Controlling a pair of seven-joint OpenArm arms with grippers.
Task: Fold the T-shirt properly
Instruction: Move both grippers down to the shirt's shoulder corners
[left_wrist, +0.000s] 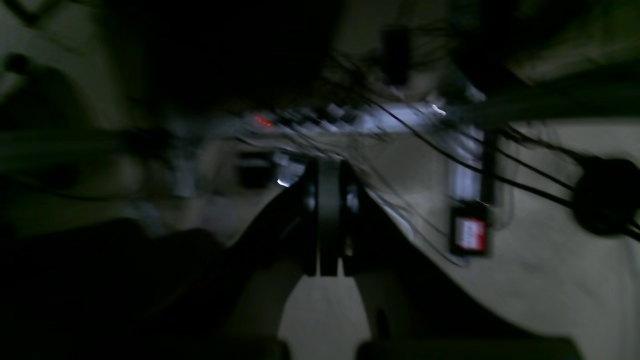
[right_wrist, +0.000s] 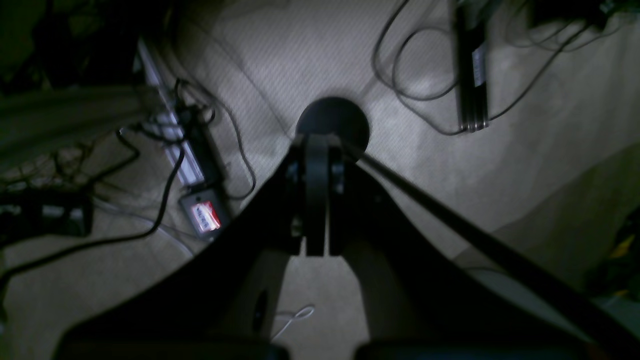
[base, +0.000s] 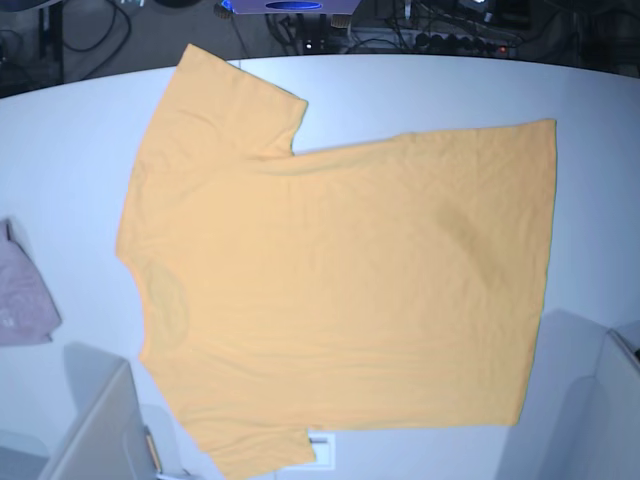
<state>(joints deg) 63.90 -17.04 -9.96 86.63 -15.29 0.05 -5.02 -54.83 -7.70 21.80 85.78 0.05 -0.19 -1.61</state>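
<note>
**Shirt flat and waiting, both claws up off the table**

Left wrist view: your left claw (left_wrist: 329, 220) looks clenched, fingers pressed together, holding nothing. The picture is dark and blurry. You see only floor and cables (left_wrist: 500, 175), no shirt.

Right wrist view: your right claw (right_wrist: 316, 200) is clenched too, and empty. Below it are floor, cables (right_wrist: 165, 210) and a round black foot (right_wrist: 332, 117). No shirt shows here either.

Base view: the shirt (base: 340, 290) lies flat on the white table (base: 600, 100). Its long way runs left to right, neck on the left, bottom hem on the right. The near sleeve is cut off by the picture edge. A small pink cloth (base: 25, 300) sits at the left edge. You can't see the claws here, so you can't tell which arm is nearer.
</note>
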